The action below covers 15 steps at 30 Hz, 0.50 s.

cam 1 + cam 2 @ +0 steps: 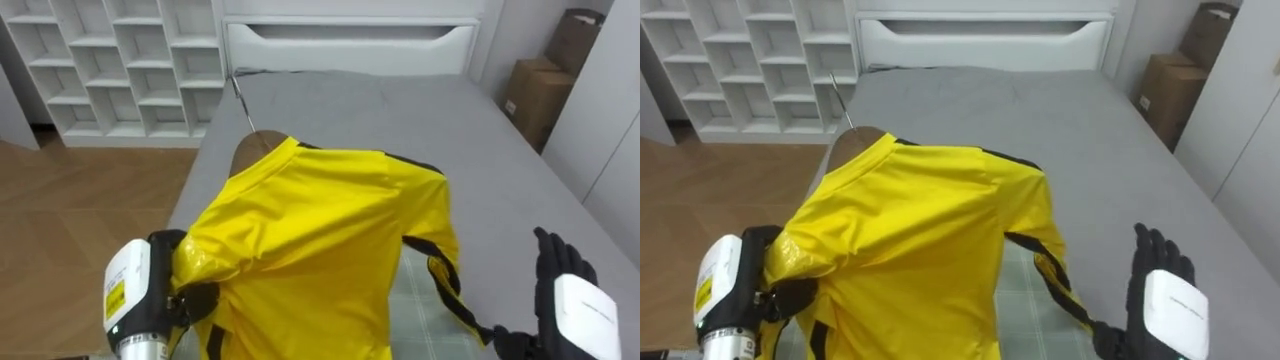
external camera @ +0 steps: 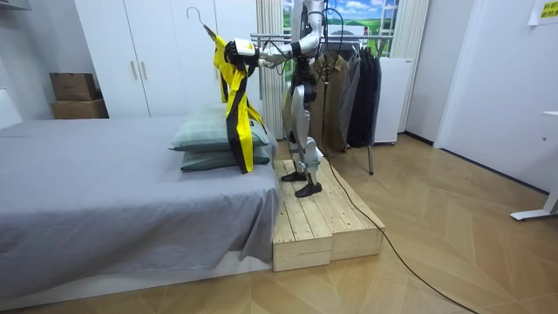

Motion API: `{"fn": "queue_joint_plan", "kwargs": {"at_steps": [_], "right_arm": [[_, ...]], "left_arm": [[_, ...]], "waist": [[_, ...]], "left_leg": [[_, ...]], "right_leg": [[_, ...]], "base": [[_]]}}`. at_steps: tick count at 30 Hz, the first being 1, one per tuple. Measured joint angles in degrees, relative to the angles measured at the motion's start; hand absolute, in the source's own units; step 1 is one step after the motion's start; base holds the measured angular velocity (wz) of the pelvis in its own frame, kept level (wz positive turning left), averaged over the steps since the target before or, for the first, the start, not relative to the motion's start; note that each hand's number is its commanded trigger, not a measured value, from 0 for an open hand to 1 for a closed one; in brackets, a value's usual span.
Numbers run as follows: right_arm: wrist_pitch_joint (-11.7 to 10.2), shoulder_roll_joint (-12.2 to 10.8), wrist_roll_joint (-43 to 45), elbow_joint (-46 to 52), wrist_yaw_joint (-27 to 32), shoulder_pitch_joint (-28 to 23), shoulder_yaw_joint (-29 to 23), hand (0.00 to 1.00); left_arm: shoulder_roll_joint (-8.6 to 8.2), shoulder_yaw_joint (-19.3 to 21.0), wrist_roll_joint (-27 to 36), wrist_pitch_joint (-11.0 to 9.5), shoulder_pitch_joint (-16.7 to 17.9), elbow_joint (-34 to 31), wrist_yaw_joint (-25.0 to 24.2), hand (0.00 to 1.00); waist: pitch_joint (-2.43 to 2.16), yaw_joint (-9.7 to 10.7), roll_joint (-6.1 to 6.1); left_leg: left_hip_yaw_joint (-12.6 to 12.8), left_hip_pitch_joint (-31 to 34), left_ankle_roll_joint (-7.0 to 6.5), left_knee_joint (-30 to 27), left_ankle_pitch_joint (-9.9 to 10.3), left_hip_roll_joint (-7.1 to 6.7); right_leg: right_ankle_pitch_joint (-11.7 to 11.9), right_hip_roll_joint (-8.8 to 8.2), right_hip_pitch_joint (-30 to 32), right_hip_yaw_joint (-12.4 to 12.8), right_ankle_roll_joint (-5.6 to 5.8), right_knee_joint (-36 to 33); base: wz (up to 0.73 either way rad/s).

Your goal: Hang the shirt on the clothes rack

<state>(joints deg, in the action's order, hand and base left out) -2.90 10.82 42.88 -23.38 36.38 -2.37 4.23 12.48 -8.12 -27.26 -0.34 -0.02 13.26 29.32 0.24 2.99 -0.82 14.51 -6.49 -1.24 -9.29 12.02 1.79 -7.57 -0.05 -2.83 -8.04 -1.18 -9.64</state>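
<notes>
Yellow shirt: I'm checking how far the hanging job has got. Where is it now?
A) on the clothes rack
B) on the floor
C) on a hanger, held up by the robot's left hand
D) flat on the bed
C: the yellow shirt sits on a wooden hanger, its shoulder gripped by the left hand above the bed.

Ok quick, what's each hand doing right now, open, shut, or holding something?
Left hand: fingers curled round the shoulder of the yellow shirt on its hanger.
Right hand: open, fingers straight, holding nothing.
</notes>
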Motion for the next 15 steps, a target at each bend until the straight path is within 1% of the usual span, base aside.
{"fn": "queue_joint_plan", "kwargs": {"at_steps": [5,7,9,13,15], "right_arm": [[0.02,0.28,0.31,6.15,-5.24,-0.21,1.47,0.0],[-0.1,0.28,0.39,9.68,-7.91,-0.78,1.43,0.0],[-0.38,0.28,0.36,11.21,-9.55,-0.95,1.42,0.0],[-0.82,0.26,0.33,13.06,-12.44,-1.3,1.44,0.0],[-0.95,0.26,0.16,14.03,-13.71,-1.52,1.46,0.0]], "left_arm": [[0.01,0.05,-3.74,0.0,-0.21,-0.01,-2.25,1.0],[0.01,0.05,-7.51,-0.02,-0.13,-0.04,-2.91,1.0],[0.01,0.05,-10.3,-0.02,-0.07,-0.05,-3.04,1.0],[0.01,-0.06,-16.07,-0.06,0.38,-1.24,-3.27,1.0],[-0.02,-0.27,-18.81,-0.47,0.65,-1.95,-3.27,1.0]], "waist": [[0.01,-0.59,0.02],[0.01,-1.11,0.03],[0.01,-1.32,0.04],[0.0,-1.39,0.05],[-0.01,-1.39,0.04]], "left_leg": [[-0.57,0.2,0.0,0.14,0.01,0.19],[-0.77,0.22,0.0,0.16,0.01,0.22],[-0.9,0.23,0.0,0.21,0.01,0.24],[-0.95,0.2,0.01,0.21,0.01,0.26],[-0.9,0.0,0.01,0.24,0.01,0.3]], "right_leg": [[-0.23,-0.05,0.02,-0.01,0.06,0.02],[-0.23,0.06,-0.01,-0.01,0.05,0.03],[-0.23,0.12,-0.05,-0.01,0.04,0.02],[-0.21,0.14,-0.03,0.01,0.03,0.0],[-0.2,0.13,-0.09,0.03,0.01,-0.19]], "base": [[0.04],[0.05],[0.04],[0.0],[0.0]]}}
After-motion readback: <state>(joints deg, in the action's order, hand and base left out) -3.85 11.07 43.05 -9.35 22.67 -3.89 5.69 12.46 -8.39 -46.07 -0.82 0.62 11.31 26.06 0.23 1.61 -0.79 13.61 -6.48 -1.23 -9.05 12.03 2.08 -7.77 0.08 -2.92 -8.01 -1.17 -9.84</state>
